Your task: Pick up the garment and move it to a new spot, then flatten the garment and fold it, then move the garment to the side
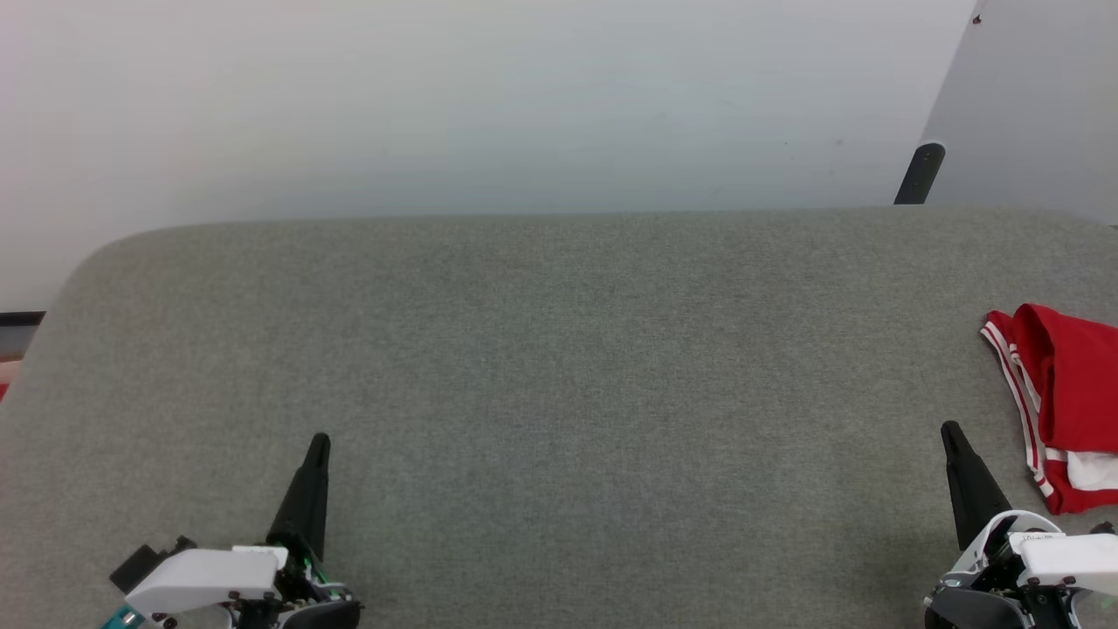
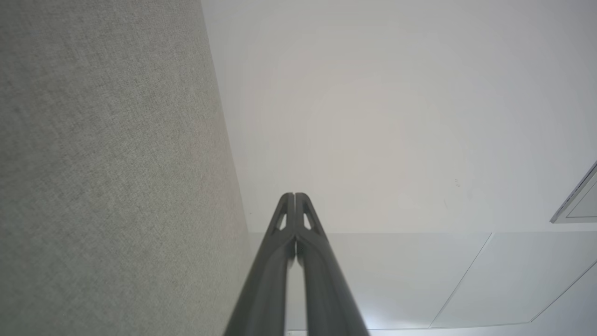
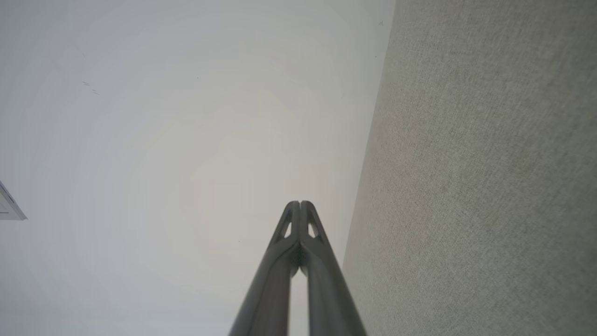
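Grey fabric surface [image 1: 559, 349] bears a red garment [image 1: 1079, 384] with white-striped trim, left claw [image 1: 320, 440] and right claw [image 1: 950, 429] both pressed together.

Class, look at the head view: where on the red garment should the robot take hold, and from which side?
Probably the bunched red fold of the garment that faces the middle of the table, approached from that side by the nearer right pincer. The fold looks raised, offering something to pinch; the striped trim lies flat.
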You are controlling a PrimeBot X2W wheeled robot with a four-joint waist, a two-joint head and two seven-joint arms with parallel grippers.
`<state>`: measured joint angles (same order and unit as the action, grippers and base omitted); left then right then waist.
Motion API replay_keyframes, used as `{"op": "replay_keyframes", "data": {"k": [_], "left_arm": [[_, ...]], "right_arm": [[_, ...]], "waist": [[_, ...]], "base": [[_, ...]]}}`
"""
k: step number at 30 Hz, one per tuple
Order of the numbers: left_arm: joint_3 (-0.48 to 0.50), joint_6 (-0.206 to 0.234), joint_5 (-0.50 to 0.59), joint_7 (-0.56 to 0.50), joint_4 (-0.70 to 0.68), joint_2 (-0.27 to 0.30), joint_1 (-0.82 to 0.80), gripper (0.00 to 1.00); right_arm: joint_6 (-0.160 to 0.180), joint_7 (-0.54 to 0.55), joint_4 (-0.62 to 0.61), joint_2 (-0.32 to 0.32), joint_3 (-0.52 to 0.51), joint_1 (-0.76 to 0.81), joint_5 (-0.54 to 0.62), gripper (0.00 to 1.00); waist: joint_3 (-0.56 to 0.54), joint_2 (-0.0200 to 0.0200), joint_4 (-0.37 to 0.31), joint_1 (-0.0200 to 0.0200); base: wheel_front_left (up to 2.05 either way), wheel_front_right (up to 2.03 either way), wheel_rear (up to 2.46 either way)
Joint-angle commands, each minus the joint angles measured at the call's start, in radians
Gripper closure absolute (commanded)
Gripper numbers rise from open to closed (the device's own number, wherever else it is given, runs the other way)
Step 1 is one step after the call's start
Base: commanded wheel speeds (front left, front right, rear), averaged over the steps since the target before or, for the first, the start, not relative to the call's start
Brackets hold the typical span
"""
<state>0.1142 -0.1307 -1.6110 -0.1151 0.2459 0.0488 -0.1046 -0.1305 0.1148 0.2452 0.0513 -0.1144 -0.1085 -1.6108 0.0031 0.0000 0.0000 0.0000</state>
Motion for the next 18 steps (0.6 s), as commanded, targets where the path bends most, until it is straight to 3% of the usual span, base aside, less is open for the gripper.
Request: {"op": "replay_keyframes", "data": {"k": [1,18], "left_arm": [[0.002,0.000,-0.003,-0.002,-0.001,0.000,-0.010,1.00],[0.002,0.000,-0.003,-0.002,-0.001,0.000,-0.010,1.00]], "right_arm": [[0.000,0.002,0.000,-0.003,0.000,-0.002,-0.004,1.00],[0.000,0.002,0.000,-0.003,0.000,-0.002,-0.004,1.00]], "waist": [[0.000,0.0000,0.000,0.0000],[0.000,0.0000,0.000,0.0000]], "base": [[0.00,0.00,0.00],[0.00,0.00,0.00]]}}
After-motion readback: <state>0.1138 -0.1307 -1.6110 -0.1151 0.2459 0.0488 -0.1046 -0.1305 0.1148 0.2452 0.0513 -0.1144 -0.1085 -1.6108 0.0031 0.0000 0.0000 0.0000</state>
